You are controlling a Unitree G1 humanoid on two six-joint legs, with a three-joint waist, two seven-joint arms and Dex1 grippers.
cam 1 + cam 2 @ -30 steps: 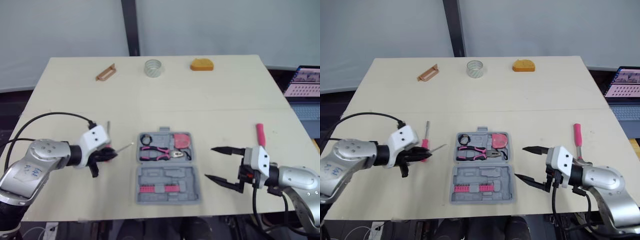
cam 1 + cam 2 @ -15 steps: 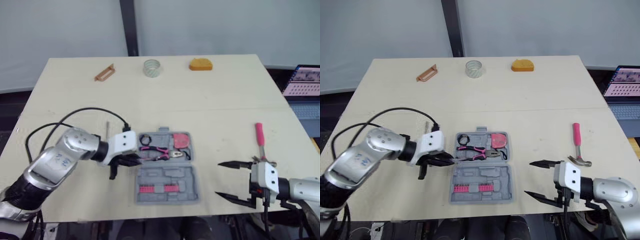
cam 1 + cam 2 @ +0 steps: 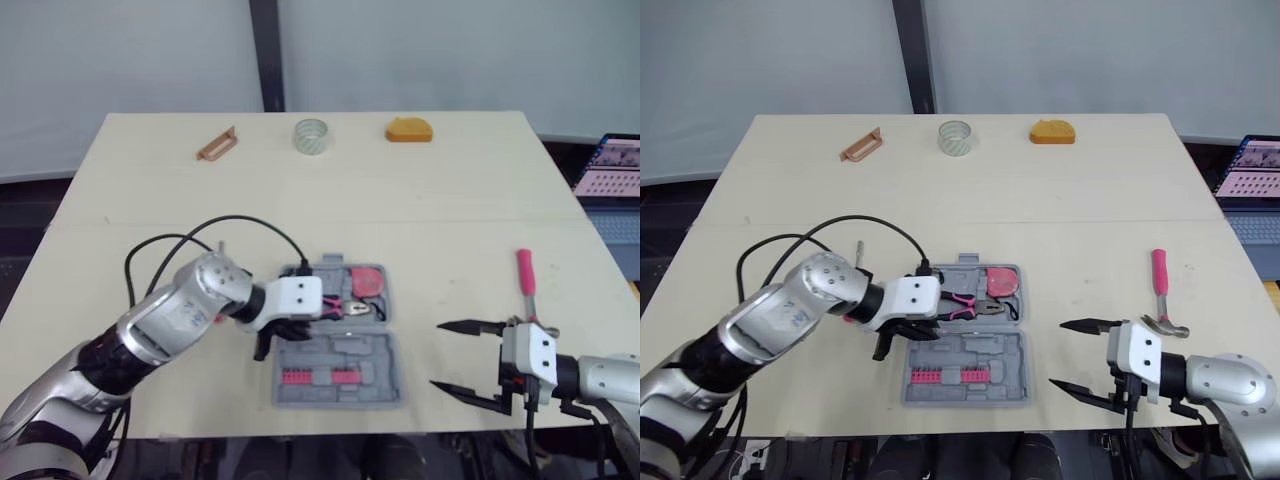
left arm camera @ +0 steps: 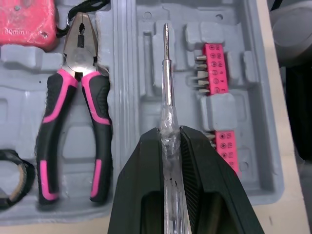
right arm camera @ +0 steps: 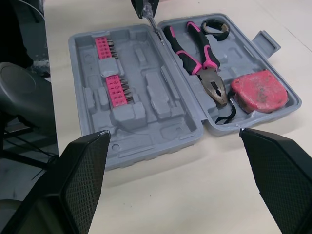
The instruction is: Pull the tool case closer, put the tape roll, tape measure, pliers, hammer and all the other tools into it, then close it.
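Screwdriver over the open tool case, pinched tight between the left fingers.
Its tip sat in the half holding the pink bits, possibly touching the plastic. Pliers and tape measure lay in the other half. The right fingers hung spread wide and empty near the bench front edge, beside the hammer. The tape roll stood far back.

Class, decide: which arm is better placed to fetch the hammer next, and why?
Right. The right gripper, open, sits near the hammer; the left gripper is shut on a screwdriver over the tool case.
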